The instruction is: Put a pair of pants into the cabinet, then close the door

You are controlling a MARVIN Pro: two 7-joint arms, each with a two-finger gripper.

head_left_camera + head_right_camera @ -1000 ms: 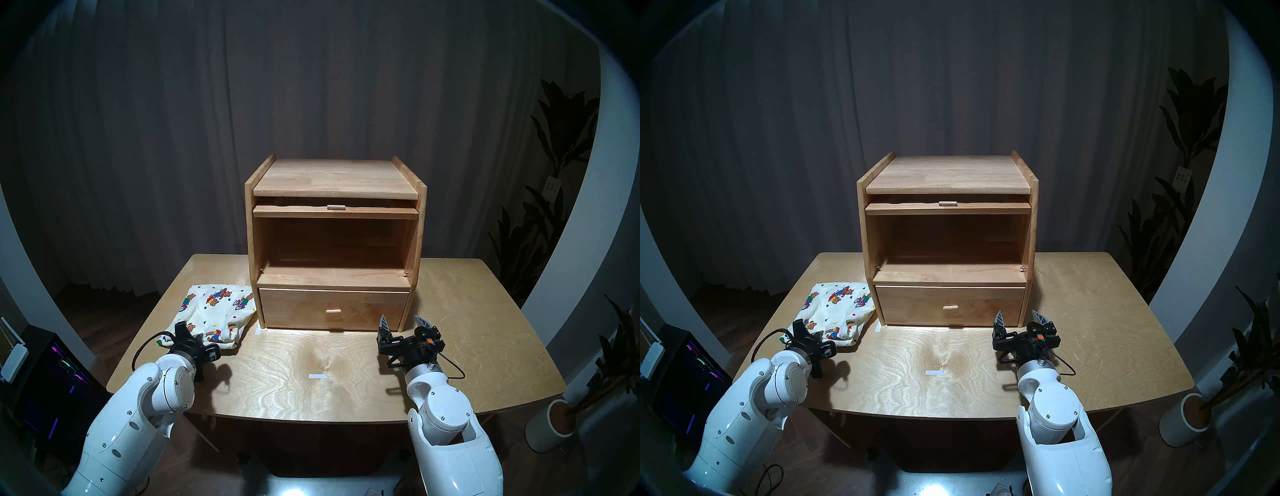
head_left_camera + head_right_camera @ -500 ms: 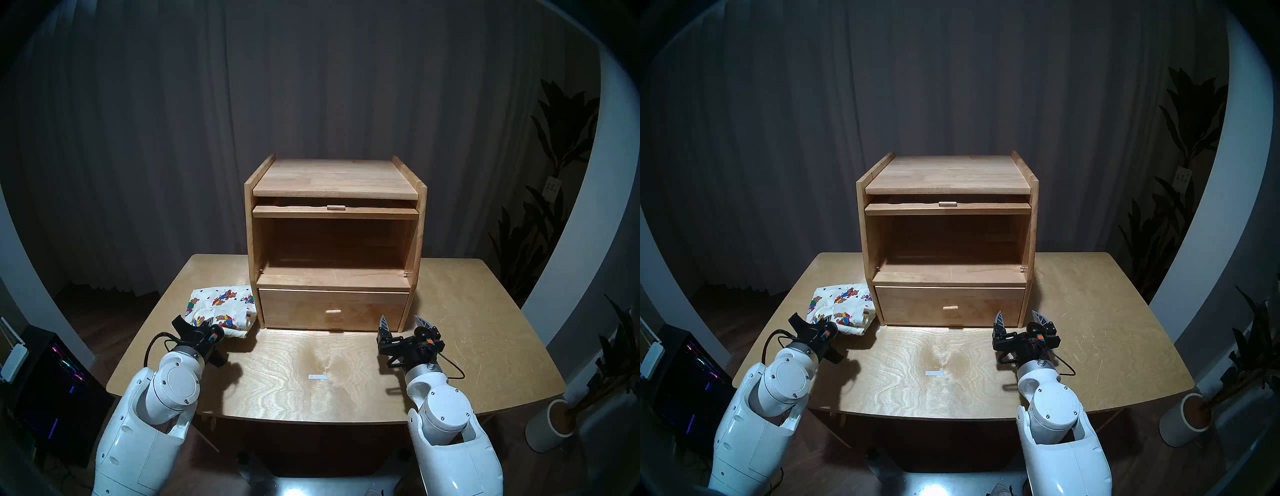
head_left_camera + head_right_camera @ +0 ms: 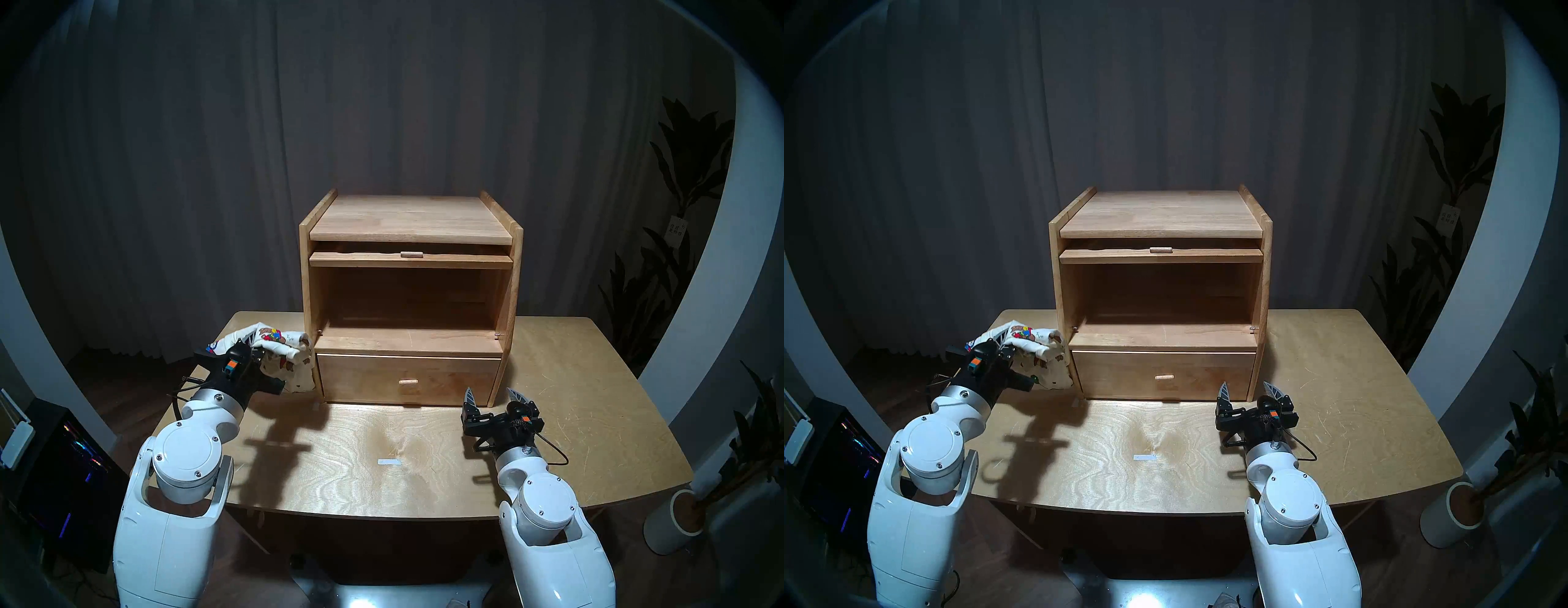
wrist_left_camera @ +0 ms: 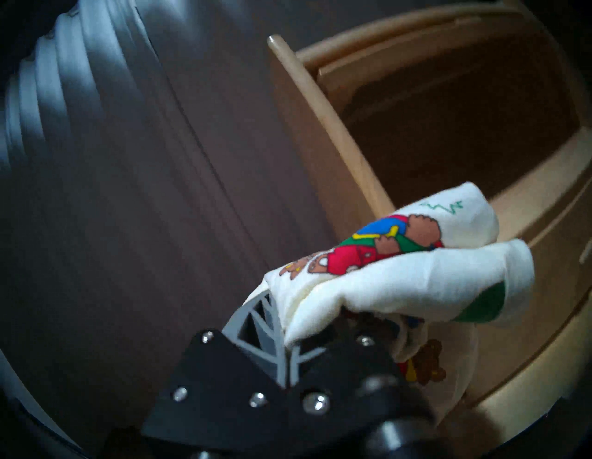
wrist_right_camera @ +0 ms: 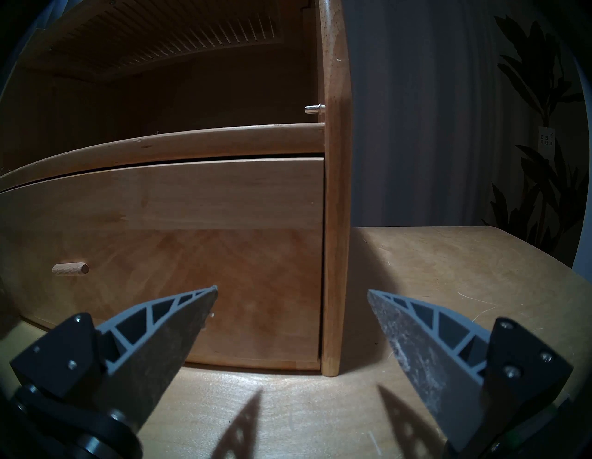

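Observation:
My left gripper [image 3: 256,350] is shut on the pants [image 3: 282,344], a cream cloth with teddy bears. It holds them off the table, bunched and hanging, just left of the cabinet [image 3: 409,216] at the height of the compartment floor. In the left wrist view the pants [image 4: 400,262] drape over my fingers [image 4: 256,323] and hide the tips. The large compartment [image 3: 407,297] is open and empty. The door [image 3: 410,260] lies flat under the top, its knob [image 3: 410,254] facing out; its ribbed glass [image 5: 192,35] shows in the right wrist view. My right gripper [image 3: 494,394] is open and empty by the cabinet's lower right corner.
The drawer [image 3: 407,378] below the compartment is shut, with a small wooden pull [image 3: 408,381]. The cabinet stands on a wooden table [image 3: 594,403] with a white tape mark [image 3: 389,461]. A potted plant [image 3: 683,518] stands at the right, a dark computer case [image 3: 63,446] at the left.
My left gripper has lifted the pants off the table and carried them up and away from me, to the cabinet's left side. The right arm has not moved.

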